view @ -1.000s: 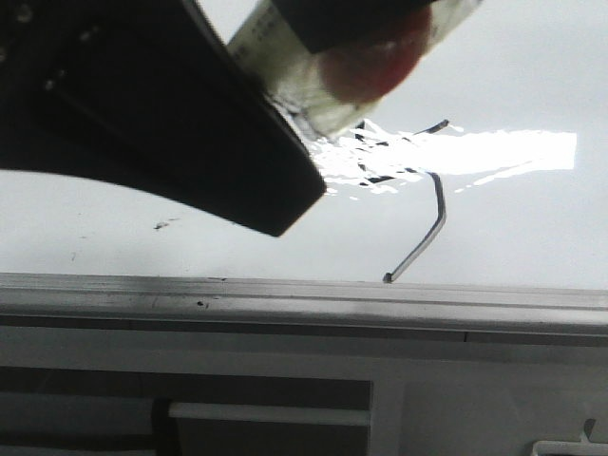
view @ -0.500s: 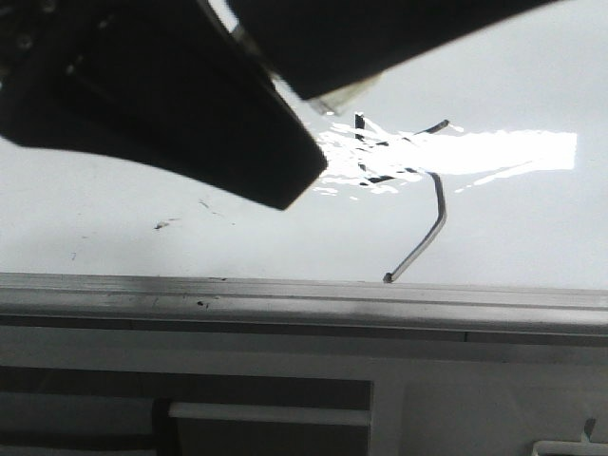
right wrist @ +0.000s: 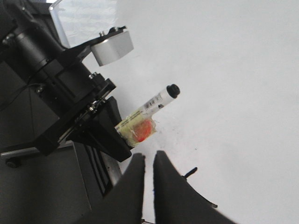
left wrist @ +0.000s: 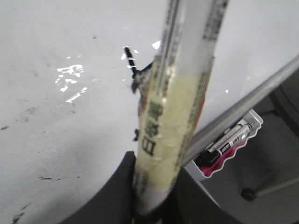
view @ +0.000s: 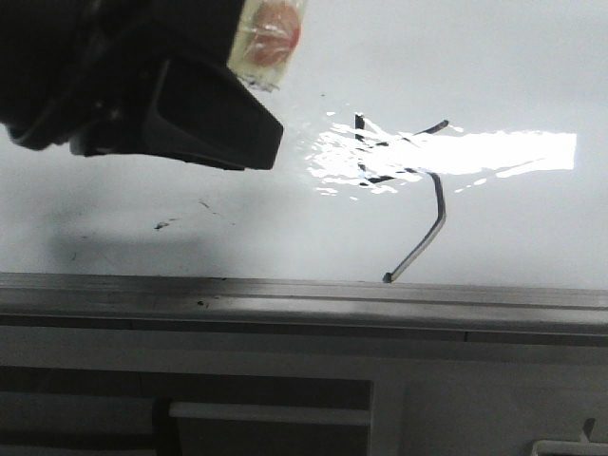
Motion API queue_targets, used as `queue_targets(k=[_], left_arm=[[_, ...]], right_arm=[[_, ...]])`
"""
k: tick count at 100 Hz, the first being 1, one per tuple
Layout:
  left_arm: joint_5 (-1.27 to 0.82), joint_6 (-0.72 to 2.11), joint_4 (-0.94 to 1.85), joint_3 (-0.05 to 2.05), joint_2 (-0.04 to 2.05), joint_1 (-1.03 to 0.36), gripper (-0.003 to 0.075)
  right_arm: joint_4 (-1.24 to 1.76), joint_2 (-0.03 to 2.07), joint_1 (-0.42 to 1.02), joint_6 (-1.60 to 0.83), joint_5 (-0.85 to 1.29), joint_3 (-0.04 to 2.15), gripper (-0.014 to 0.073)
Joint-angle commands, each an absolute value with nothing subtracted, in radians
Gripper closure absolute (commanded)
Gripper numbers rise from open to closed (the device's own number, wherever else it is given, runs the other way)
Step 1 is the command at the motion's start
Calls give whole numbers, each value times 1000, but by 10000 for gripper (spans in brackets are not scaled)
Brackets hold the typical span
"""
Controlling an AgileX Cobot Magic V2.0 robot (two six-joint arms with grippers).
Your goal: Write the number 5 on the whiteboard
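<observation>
The whiteboard point(view: 494, 66) fills the front view, with a glare band and a grey edge rail point(view: 304, 296). The number 5 point(view: 438, 204) shows in thin black strokes with a long hooked tail reaching the rail. My left gripper point(view: 249, 68) is at the upper left, shut on a tape-wrapped marker point(view: 271, 36) with a red patch, held left of the 5. In the left wrist view the fingers point(left wrist: 119, 186) clamp the marker point(left wrist: 180, 112), which hides part of the strokes point(left wrist: 130, 59). My right gripper point(right wrist: 148, 161) is slightly open and empty over the board, near the strokes point(right wrist: 190, 172) and the marker point(right wrist: 152, 106).
Small black specks and smudges point(view: 163, 226) mark the board left of the 5. A white tray point(left wrist: 254, 122) with spare markers point(left wrist: 226, 141) hangs below the edge rail point(left wrist: 261, 91). The left arm's black body point(right wrist: 56, 102) stands beside the board.
My left gripper has moved left and up with the marker, away from the 5. The 5's upper left strokes still show.
</observation>
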State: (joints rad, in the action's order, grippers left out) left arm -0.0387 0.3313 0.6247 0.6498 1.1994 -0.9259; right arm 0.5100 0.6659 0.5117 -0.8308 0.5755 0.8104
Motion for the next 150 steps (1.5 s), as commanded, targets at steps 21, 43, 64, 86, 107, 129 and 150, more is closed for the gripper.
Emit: queue_targets(k=[21,43,64,86,107,129,150], left_arm=[[207,301,811,671,1328,-924,741],[274,303,825,666,1357,-924,741],[302,303,854,639,1362,-924,741],[311,303,905,637,1367,-924,740],[311,303,972,637,1382,-924,716],[311,303,988,637,1382,-924,568],[311,303,990,637,1382,-924,481]], right_arm=[[536,647,465,-821,564,826,656],[536,647,465,-819,575,826,655],[536,647,465,-812,593,826,656],[537,647,465,-812,593,826,656],[540,647,465,-776,593,826,656],[540,647,465,-775,598,826,656],[540,647,465,-775,598,826,656]])
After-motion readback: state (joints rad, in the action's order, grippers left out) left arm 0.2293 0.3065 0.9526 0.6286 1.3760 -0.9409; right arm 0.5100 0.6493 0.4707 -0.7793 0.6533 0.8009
